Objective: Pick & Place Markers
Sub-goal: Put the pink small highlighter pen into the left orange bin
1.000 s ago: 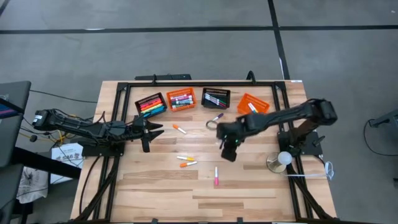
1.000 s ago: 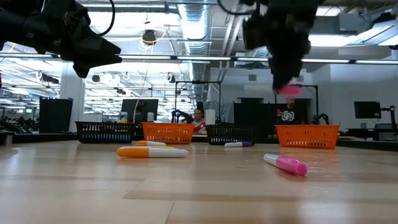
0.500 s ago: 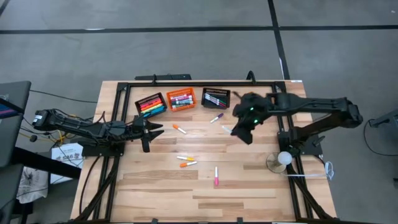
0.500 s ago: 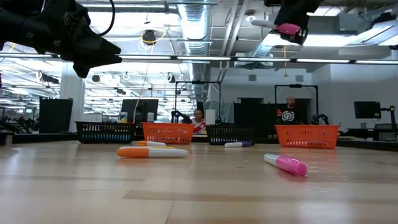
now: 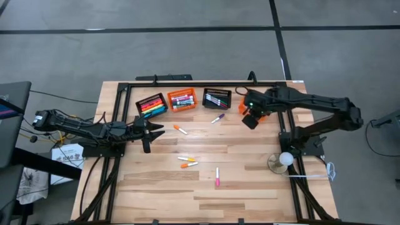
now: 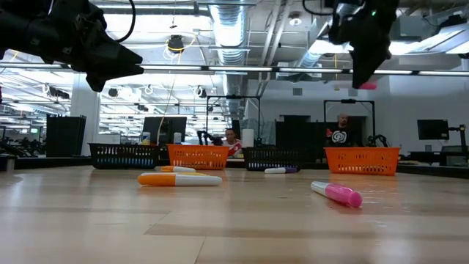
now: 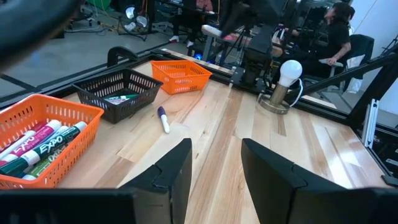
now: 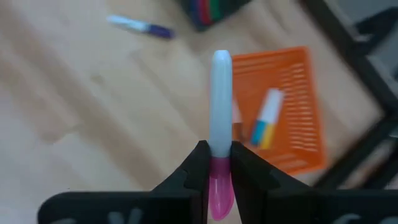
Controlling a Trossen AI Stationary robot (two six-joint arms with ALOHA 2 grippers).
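Above the far-right orange basket (image 5: 255, 104), a white marker with a pink cap (image 8: 219, 163) sits pinched in the right hand (image 5: 250, 117). The two fingers are clamped on the marker near its pink end, high over the wooden surface (image 5: 250, 181). Inside that basket lie other markers (image 8: 266, 118). Next to the orange basket stand a black basket (image 5: 217, 99), a second orange basket (image 5: 182, 100) and another black basket (image 5: 152, 104), all with markers in them. More markers lie loose on the surface: a purple-capped one (image 5: 217, 118) near the orange basket, orange-capped ones (image 5: 187, 162) farther off, and a pink one (image 5: 217, 177). The left hand (image 5: 150, 132) hangs well away from the orange basket, fingers apart, holding nothing.
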